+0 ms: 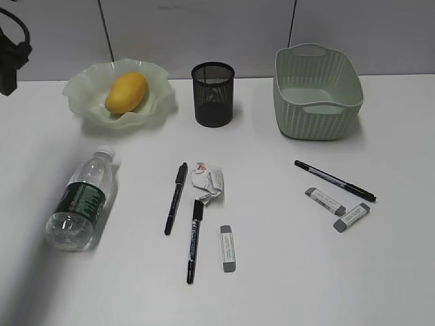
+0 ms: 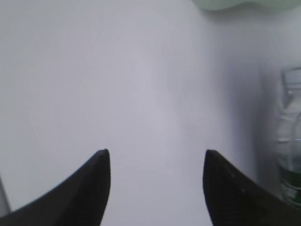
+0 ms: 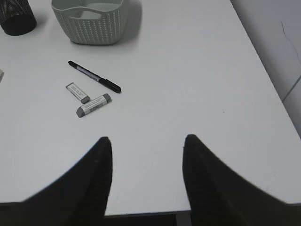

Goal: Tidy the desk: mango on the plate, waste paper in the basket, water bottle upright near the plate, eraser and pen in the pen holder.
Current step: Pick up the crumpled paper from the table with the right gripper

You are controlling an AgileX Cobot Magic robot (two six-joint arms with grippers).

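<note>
The yellow-orange mango (image 1: 126,92) lies on the pale green plate (image 1: 81,88) at the back left. In front of it, the water bottle (image 1: 80,200) lies on its side. The crumpled waste paper (image 1: 207,183) sits mid-desk near two black pens (image 1: 176,197) (image 1: 194,241), with an eraser (image 1: 228,248) beside them. A third pen (image 1: 334,180) and two erasers (image 1: 325,201) (image 1: 351,217) lie to the right. My left gripper (image 2: 156,153) hangs open over bare desk, the bottle (image 2: 289,150) to its right. My right gripper (image 3: 147,139) is open and empty near the desk's front edge.
The black mesh pen holder (image 1: 213,94) and the green basket (image 1: 317,92) stand along the back. Part of my left arm (image 1: 10,54) shows at the upper left. The desk's right edge (image 3: 263,61) runs close to a grey wall.
</note>
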